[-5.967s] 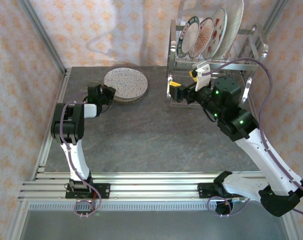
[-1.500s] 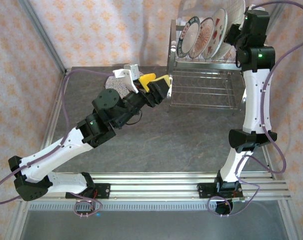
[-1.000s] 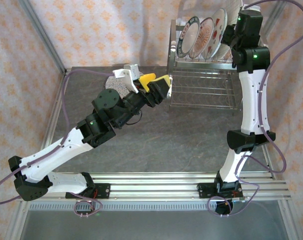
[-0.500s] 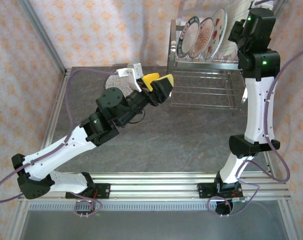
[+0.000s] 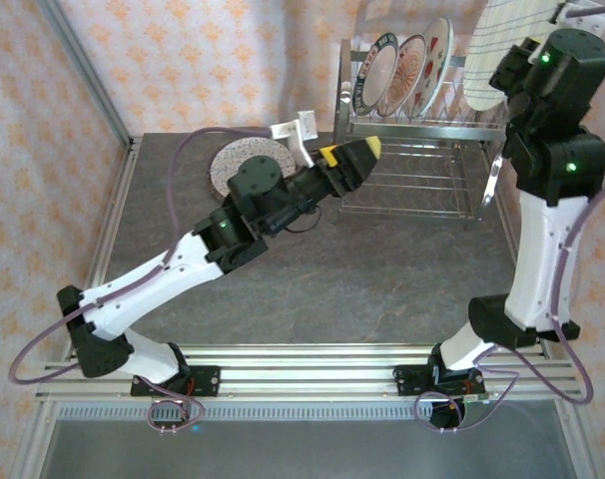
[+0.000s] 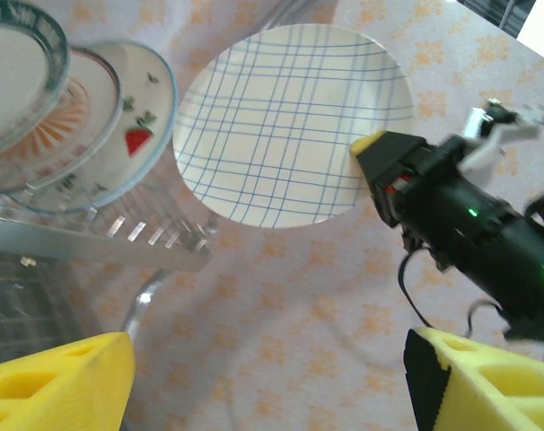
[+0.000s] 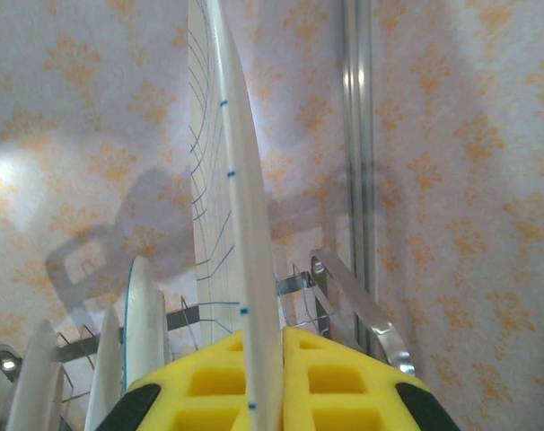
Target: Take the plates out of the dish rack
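Observation:
My right gripper (image 5: 504, 78) is shut on the rim of the plaid-checked plate (image 5: 505, 40), held on edge above the right end of the dish rack (image 5: 414, 127). In the right wrist view the plate's edge (image 7: 243, 224) runs up between the yellow pads (image 7: 344, 382). Three plates stand in the rack: dark-rimmed (image 5: 371, 75), pink-patterned (image 5: 406, 76) and strawberry (image 5: 438, 62). My left gripper (image 5: 350, 157) hovers open at the rack's left front. Its view looks up at the plaid plate (image 6: 290, 126) between wide-apart yellow fingers (image 6: 57, 386).
A speckled plate (image 5: 241, 165) lies flat on the dark table (image 5: 312, 289) left of the rack, partly behind my left arm. Patterned walls close in on the back and sides. The rack's lower wire shelf (image 5: 407, 185) is bare.
My right gripper has lifted the plaid plate up and rightward out of its slot. My left arm has stretched toward the rack and turned its gripper.

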You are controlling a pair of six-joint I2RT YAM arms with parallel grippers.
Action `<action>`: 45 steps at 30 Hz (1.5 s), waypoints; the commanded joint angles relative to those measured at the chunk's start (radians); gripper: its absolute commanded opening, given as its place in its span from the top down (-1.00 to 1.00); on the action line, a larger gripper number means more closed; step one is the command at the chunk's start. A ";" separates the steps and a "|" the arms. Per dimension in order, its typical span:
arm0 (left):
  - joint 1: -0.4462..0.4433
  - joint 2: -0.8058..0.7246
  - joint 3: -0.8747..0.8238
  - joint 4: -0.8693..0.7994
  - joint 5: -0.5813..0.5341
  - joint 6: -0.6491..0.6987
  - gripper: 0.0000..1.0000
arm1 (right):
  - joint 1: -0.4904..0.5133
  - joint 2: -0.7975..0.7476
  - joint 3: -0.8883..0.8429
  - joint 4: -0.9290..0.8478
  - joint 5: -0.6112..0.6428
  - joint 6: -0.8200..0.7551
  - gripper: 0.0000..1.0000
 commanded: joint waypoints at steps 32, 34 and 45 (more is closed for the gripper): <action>-0.063 0.585 0.532 0.240 0.264 -0.742 0.44 | -0.001 -0.454 -0.333 -0.180 -0.121 0.478 1.00; -0.063 0.571 0.510 0.248 0.259 -0.741 0.52 | -0.001 -0.462 -0.346 -0.186 -0.126 0.486 1.00; -0.063 0.485 0.374 0.343 0.237 -0.733 1.00 | -0.001 -0.539 -0.454 -0.209 -0.123 0.549 1.00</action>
